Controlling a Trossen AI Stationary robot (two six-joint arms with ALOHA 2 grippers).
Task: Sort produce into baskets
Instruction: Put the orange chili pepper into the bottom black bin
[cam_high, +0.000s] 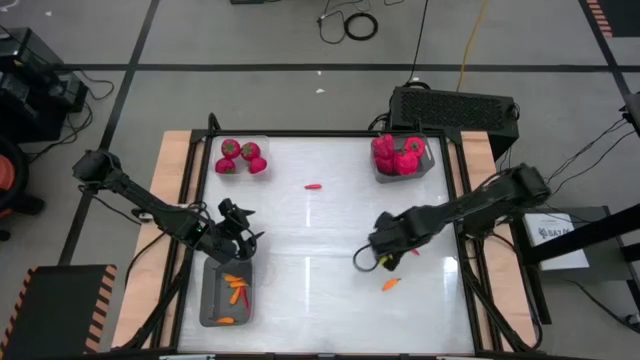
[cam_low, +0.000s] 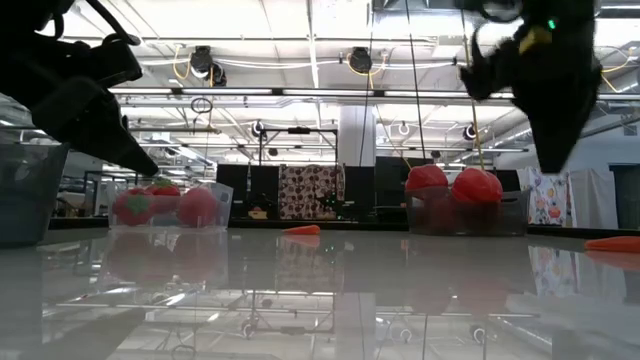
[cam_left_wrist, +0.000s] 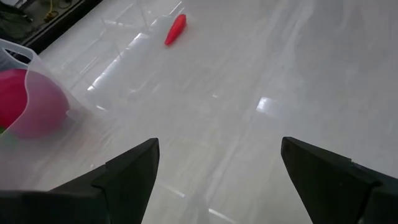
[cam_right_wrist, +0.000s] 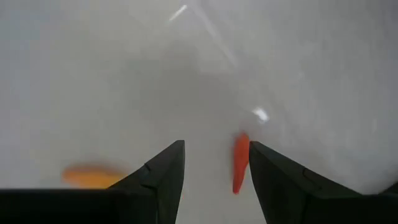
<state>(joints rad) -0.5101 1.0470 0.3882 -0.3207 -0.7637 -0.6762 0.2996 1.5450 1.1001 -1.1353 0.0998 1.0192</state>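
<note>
My left gripper (cam_high: 240, 230) is open and empty over the table just beyond the far end of a grey basket (cam_high: 212, 300) that holds several orange chillies (cam_high: 236, 293). My right gripper (cam_high: 368, 255) is open, above the table's middle right. In the right wrist view (cam_right_wrist: 216, 162) a red chilli (cam_right_wrist: 240, 163) lies on the table beyond the gap between the fingers, close to one of them. An orange chilli (cam_right_wrist: 87, 176) lies off to one side; it also shows in the high view (cam_high: 390, 284). Another red chilli (cam_high: 314, 186) lies on the table at far centre.
A clear basket (cam_high: 262, 143) at the far left holds round red fruits (cam_high: 231, 149). A grey basket (cam_high: 428, 170) at the far right holds red bell peppers (cam_high: 398, 157). A black box (cam_high: 455, 108) stands behind the table's far right edge.
</note>
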